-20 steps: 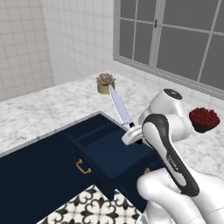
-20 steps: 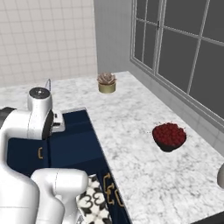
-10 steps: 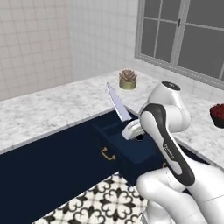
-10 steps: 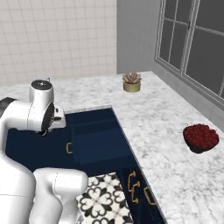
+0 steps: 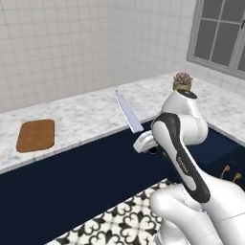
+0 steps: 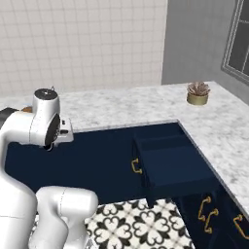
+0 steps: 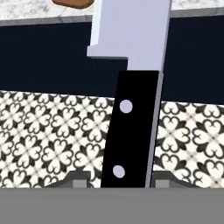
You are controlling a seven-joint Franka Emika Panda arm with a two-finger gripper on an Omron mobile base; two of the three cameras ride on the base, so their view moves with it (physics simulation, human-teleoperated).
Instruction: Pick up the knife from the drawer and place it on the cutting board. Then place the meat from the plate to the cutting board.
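Hand view — jaws clamp the knife (image 7: 131,131), riveted matte-black handle, flat silver-grey blade.

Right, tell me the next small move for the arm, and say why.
Probably carry the knife left toward the cutting board. The end effector is shut on the black handle, with the blade pointing up over the dark cabinet fronts, and the board lies bare on the counter well to the left, so the knife cannot be set down yet.
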